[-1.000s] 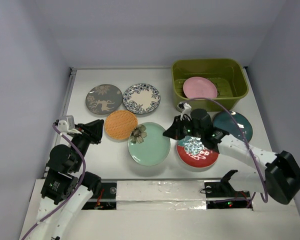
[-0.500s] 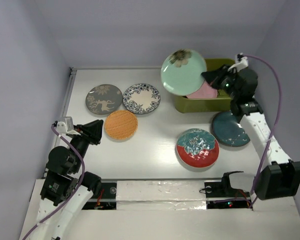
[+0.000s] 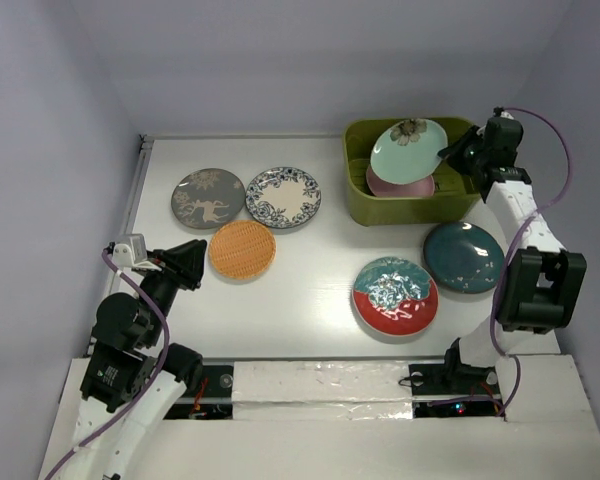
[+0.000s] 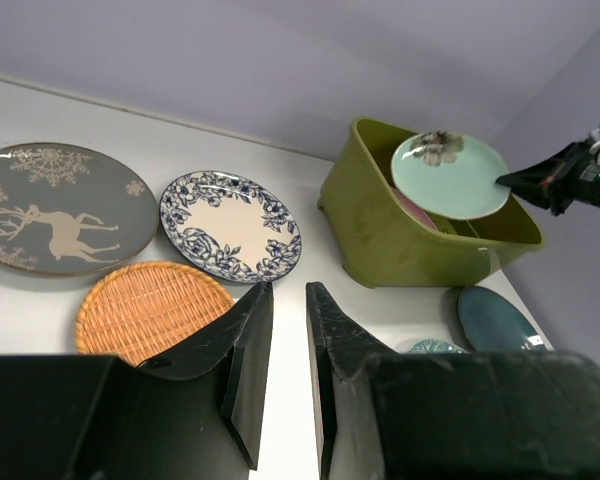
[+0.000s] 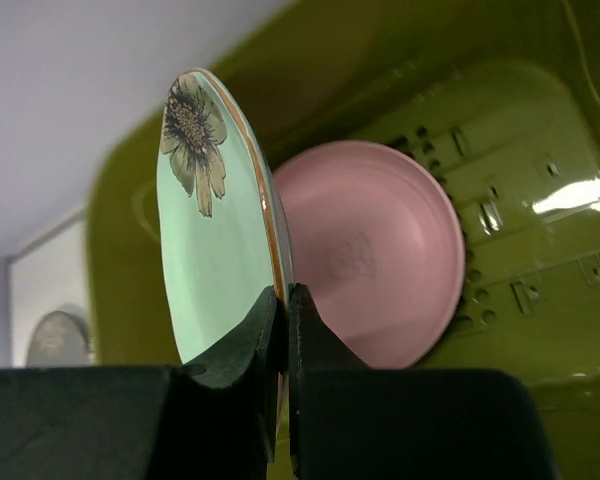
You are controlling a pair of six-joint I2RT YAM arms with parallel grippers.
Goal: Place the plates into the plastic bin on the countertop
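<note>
My right gripper (image 3: 452,152) is shut on the rim of the mint green plate (image 3: 406,147) and holds it tilted over the olive-green plastic bin (image 3: 358,190); in the right wrist view the gripper (image 5: 283,300) pinches the plate (image 5: 208,250) above the pink plate (image 5: 380,250), which lies in the bin (image 5: 540,290). On the white countertop (image 3: 310,260) lie the grey deer plate (image 3: 208,197), blue floral plate (image 3: 283,196), orange plate (image 3: 242,249), red-and-teal plate (image 3: 395,296) and dark teal plate (image 3: 464,256). My left gripper (image 4: 285,300) is slightly open and empty near the orange plate (image 4: 150,308).
Pale lavender walls close the back and both sides. A strip of silver tape (image 3: 320,385) runs along the near edge of the countertop. The right arm reaches along the right side, past the dark teal plate.
My right gripper has lifted the mint green plate from the middle of the countertop, carried it back and right, and brought it down over the bin. The left arm has not moved.
</note>
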